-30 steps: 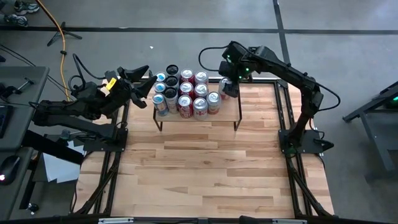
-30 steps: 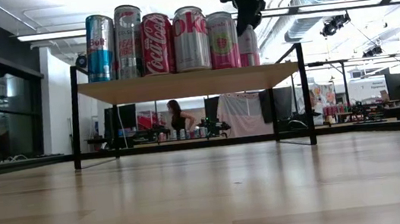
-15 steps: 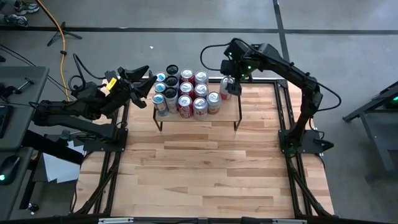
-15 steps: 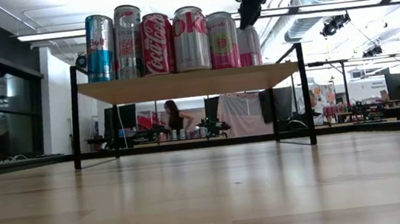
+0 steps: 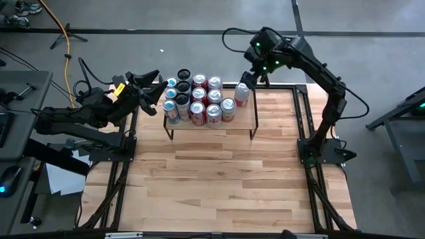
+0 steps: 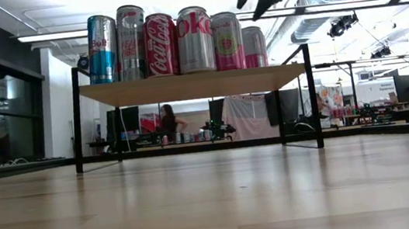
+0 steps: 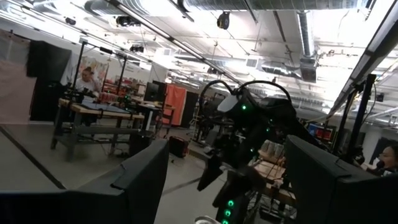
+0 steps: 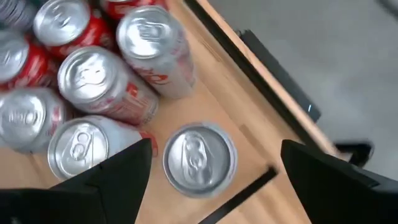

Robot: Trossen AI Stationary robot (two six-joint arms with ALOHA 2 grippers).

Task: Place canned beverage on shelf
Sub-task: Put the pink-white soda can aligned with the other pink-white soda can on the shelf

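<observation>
Spanning most of the high view, the pale wood-plank worktop [image 5: 226, 172] sits on a black metal frame, with the shelf [image 5: 211, 121] near its far edge: a light wood plank on thin black rod legs. Two dark jointed arms follow in size. The left gripper [image 5: 154, 85] waits off the worktop's far left corner, its fingers spread and empty. The right gripper [image 5: 254, 74] hangs above the shelf's far right corner, fingers parted and released, gripping nothing. Smooth cylindrical aluminium cans crowd the shelf's left and middle, red, silver and blue, their ring-pull tops shining. Smallest and alone, the silver beverage can [image 8: 199, 158] stands upright on the shelf's right end, just beside the cluster, directly below the right gripper's open fingers [image 8: 127, 168].
</observation>
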